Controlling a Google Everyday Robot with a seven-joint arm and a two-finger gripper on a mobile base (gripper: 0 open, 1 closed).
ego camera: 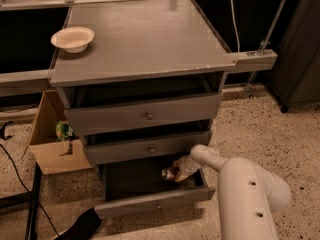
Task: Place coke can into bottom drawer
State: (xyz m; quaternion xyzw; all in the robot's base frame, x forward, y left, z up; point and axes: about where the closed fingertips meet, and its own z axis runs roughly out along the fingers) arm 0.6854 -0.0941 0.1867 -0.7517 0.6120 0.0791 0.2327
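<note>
The tool (177,172) holds the can (168,173) clamped at its tip, with the open bottom drawer (150,204) just below. Placing seems underway; next, lower and release.

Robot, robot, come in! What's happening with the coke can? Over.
Gripper inside open bottom drawer, right side. Coke can at gripper tip. Nothing seen blocking.

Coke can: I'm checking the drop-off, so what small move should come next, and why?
Probably lower the gripper slightly. The coke can is at its tip, already inside the open bottom drawer, behind the front panel, but whether it rests on the drawer floor cannot be told.
</note>
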